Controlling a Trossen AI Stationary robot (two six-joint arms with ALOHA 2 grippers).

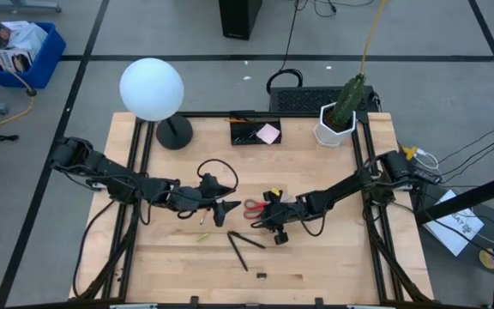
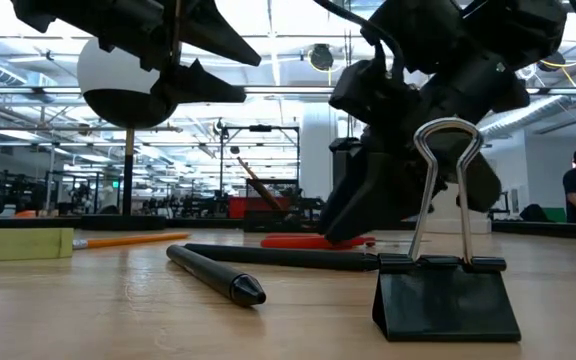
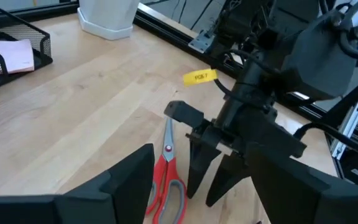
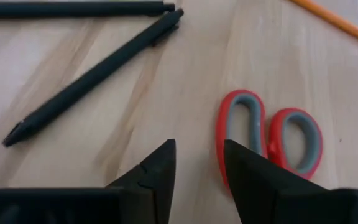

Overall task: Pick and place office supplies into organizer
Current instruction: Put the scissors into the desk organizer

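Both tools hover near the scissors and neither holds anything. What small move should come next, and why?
Probably the right tool should shift over the red scissor handles and lower. Its fingers stand apart and empty just beside them, the scissors lie flat on the table, and the left tool hangs open and empty nearby.

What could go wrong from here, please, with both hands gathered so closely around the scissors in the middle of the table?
1. The open left hand and the right hand flank the red-handled scissors; if both reach in, they might collide.
2. The right hand's fingers sit beside the handles, not around them, so closing now may just nudge the scissors.
3. Two black pens lie close by and a sweeping arm could scatter them.
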